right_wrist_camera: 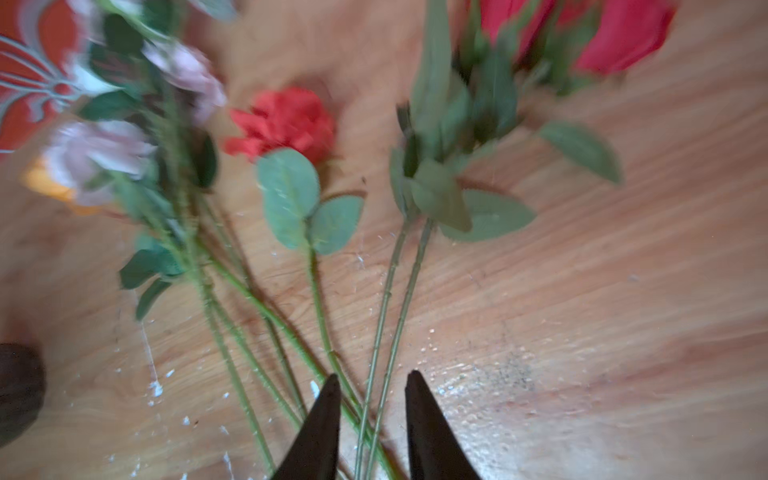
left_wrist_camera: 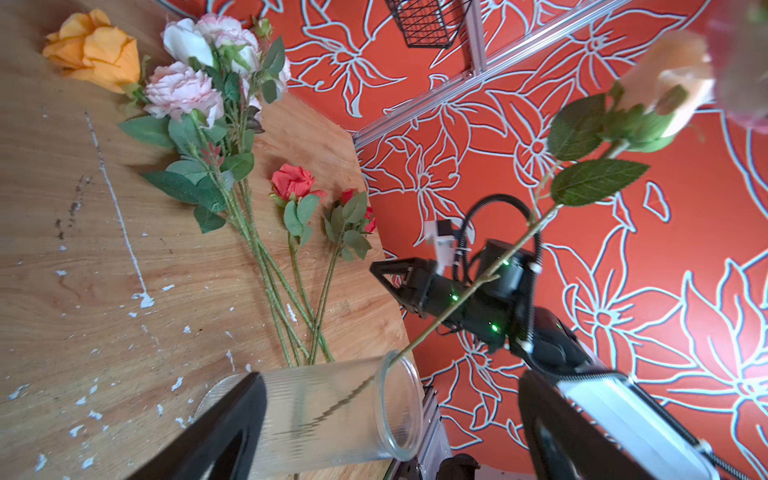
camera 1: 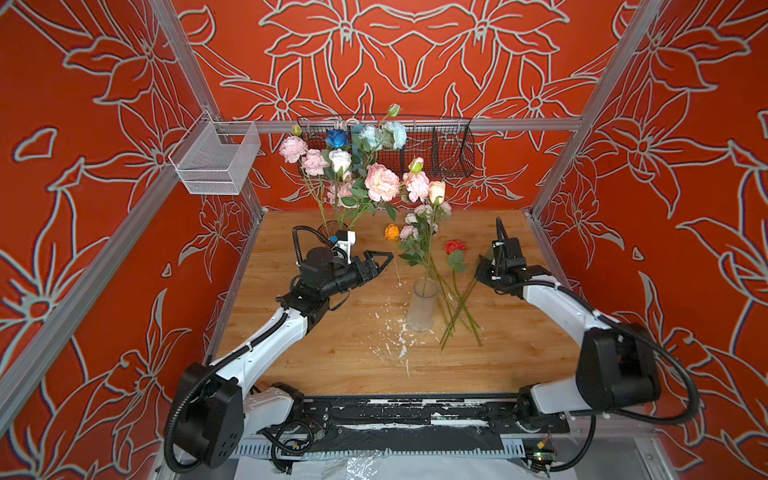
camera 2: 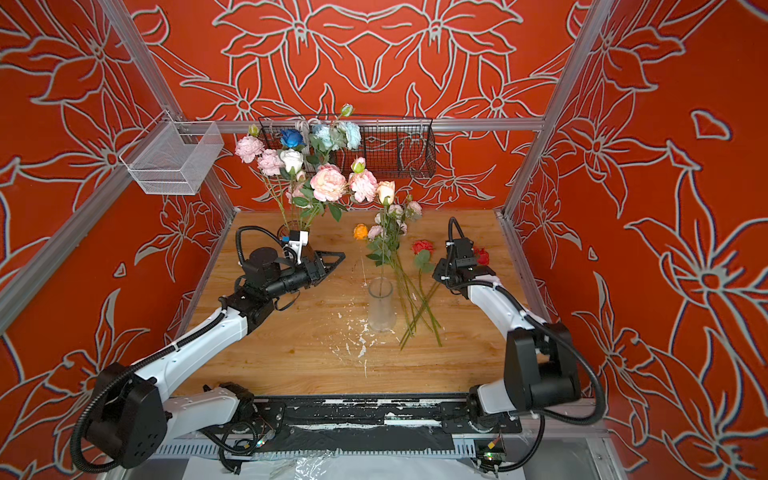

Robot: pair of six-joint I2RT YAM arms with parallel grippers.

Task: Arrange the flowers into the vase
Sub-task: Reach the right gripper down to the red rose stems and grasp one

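Right claw (right_wrist_camera: 374, 376) is hovering, jaws apart, astride the stems of two red flowers (right_wrist_camera: 623, 37) lying on the surface (camera 1: 332, 353) beside the vase (camera 1: 422, 305), probably to pinch them low, while left claw (camera 1: 384, 264) is hanging wide open nearby.

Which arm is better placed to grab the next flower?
Right. The right gripper hangs over the red artificial roses, jaws open astride their green stems; the left gripper hovers open beyond the clear ribbed glass vase.
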